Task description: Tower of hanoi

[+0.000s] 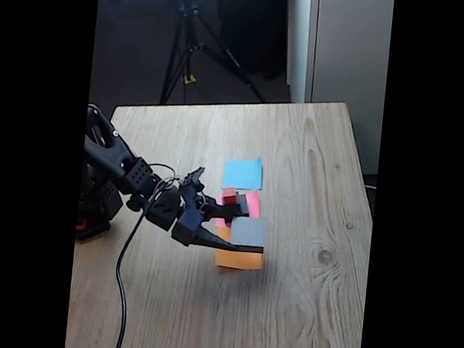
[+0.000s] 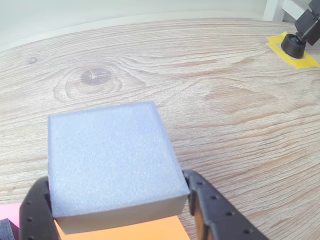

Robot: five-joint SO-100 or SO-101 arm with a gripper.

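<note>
From my remote seat I see the gripper (image 1: 238, 239) clenched on the wide grey block (image 2: 112, 160), a finger (image 2: 212, 210) pressed to each side in the wrist view. The block sits over the orange paper (image 1: 239, 258). At about twelve o'clock from it in the fixed view, the small red cube (image 1: 229, 195) rests on darker blocks over the pink paper (image 1: 253, 204), with the blue paper (image 1: 242, 173) farther on, all on the wooden table (image 1: 301, 312).

No readable text, labels or numbers anywhere.
</note>
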